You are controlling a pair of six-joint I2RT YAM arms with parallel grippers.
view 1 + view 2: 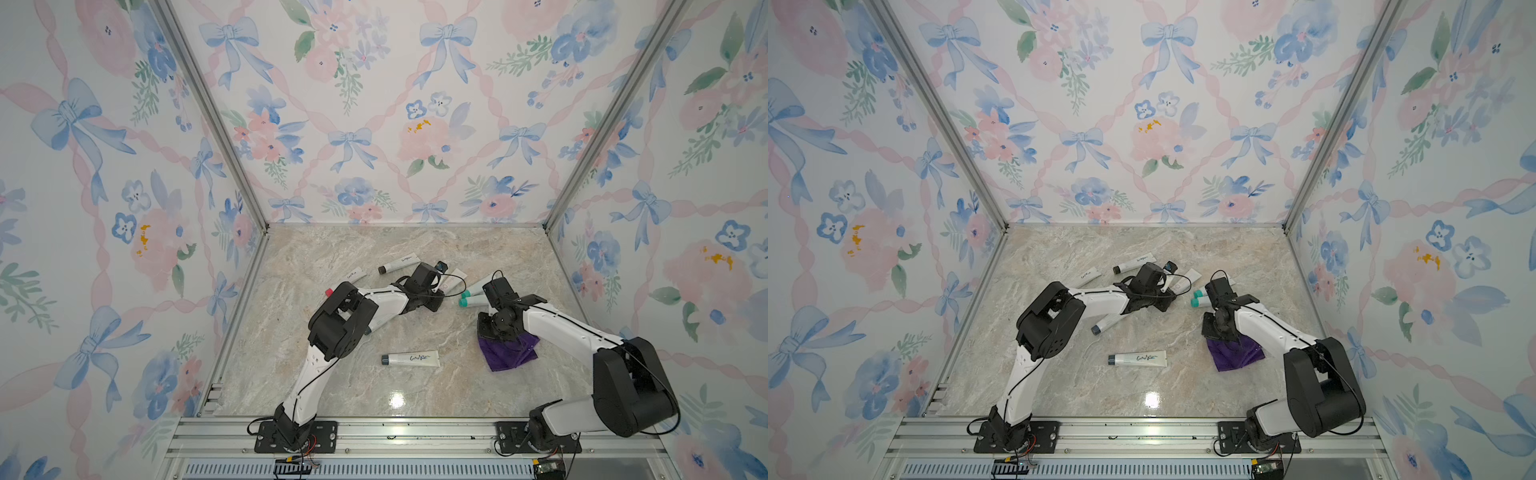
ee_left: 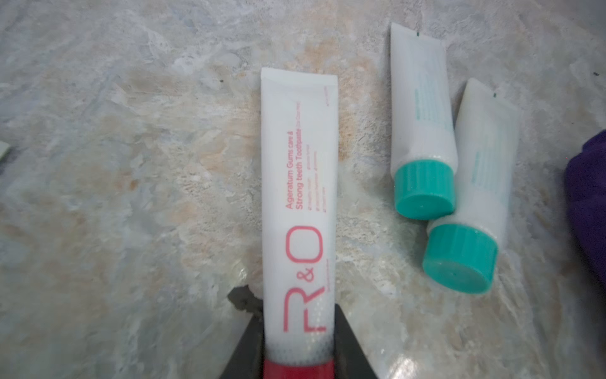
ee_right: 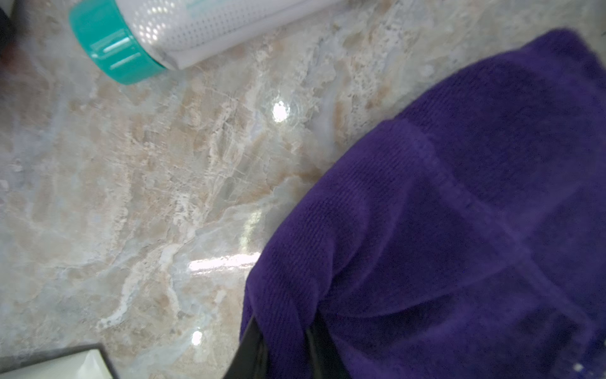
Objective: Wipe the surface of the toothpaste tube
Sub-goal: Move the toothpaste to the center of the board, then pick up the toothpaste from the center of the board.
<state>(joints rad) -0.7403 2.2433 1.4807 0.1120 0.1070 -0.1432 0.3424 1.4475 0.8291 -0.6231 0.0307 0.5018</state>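
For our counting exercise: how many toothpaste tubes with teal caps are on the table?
2. One teal-capped tube lies beside the R&O tube; the second teal-capped tube lies against it, nearer the purple cloth. More may be hidden.

I log, on table (image 1: 332, 257): handwritten tube (image 1: 411, 358) front centre; cloth (image 1: 509, 353) to right; twin tubes (image 2: 423, 115) touching, behind cloth; R&O tube (image 2: 298, 197) left of them; two rear tubes (image 1: 399, 263) rearmost.

My two top views look down from high above the near edge, both covering the whole marble table (image 1: 478, 390). The left wrist camera sits close over the red-capped tube (image 2: 298, 197), the right close over the purple cloth (image 3: 459, 229), which both wrist views share.
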